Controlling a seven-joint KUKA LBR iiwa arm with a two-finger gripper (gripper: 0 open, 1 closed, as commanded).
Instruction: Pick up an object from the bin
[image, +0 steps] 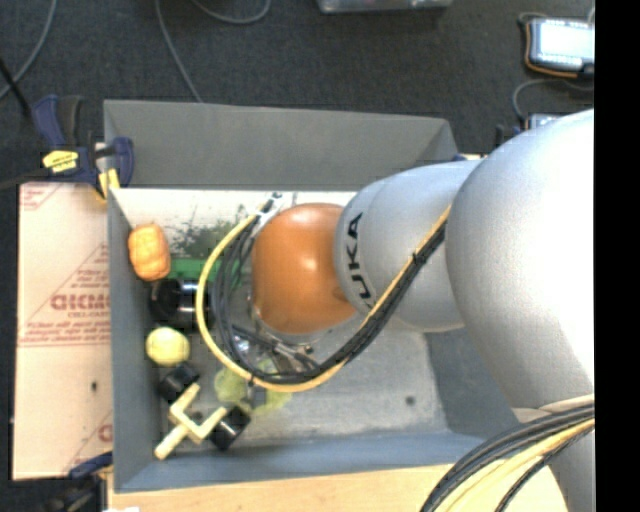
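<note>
My gripper (268, 350) hangs under the arm's orange cover, left of the bin's middle, with its lower end hidden behind cables. Right below it, partly under the cables, lies a pale green soft thing (238, 386). To its left rests a yellow lemon-like ball (167, 346). A small black block (178, 382) sits just below that ball. Near the front left corner are a cream T-shaped piece (190, 424) and a black round piece (230, 428) touching it.
Along the left wall lie an orange ridged lump (148, 250), a green thing (185, 268) beside it and a black cylinder (172, 300). The arm covers the bin's middle and right. Bare floor shows at the front right.
</note>
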